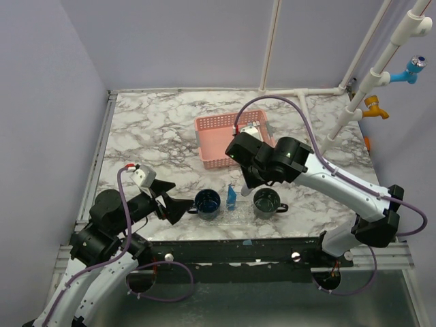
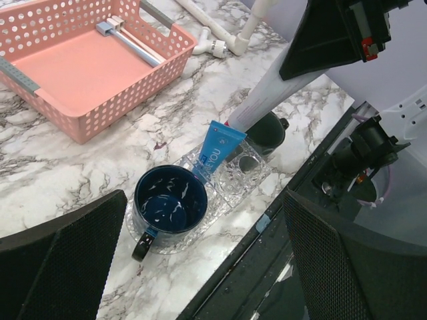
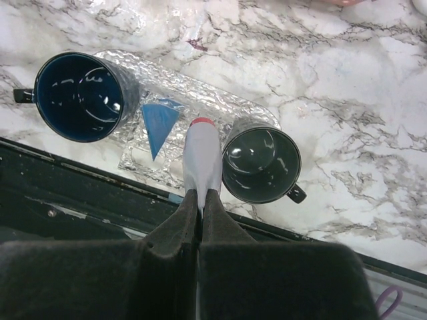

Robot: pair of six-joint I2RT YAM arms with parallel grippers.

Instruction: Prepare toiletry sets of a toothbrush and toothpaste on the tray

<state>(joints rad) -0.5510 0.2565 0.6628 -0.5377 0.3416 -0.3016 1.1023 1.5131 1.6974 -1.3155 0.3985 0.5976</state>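
**Toothpaste over the tray:** Rt gripper [image 3: 201,198] is clamped shut on the tail of a white tube [image 3: 201,150]. The tube is hung red cap down over the clear tray [image 3: 220,110], btwn the navy mug [image 3: 80,97] and the dark green mug [image 3: 260,165]. A blue tube [image 3: 159,123] is stood in the tray just beside the navy mug.

The white tube is judged light, soft & squeezable, w/ a slick skin. The flat crimped end is judged the best hold, since the body could be dented. The tray is judged thin & easily shoved.

A slim toothbrush [image 2: 133,47] is seen lying in the pink basket [image 2: 120,100], well apart from the tray. Lt gripper [image 1: 176,199] is spread wide, empty, near the navy mug. The marble top [image 1: 150,136] looks smooth & hard. The far side is closed in by lavender walls [image 1: 170,41] & white pipes [image 1: 272,48].
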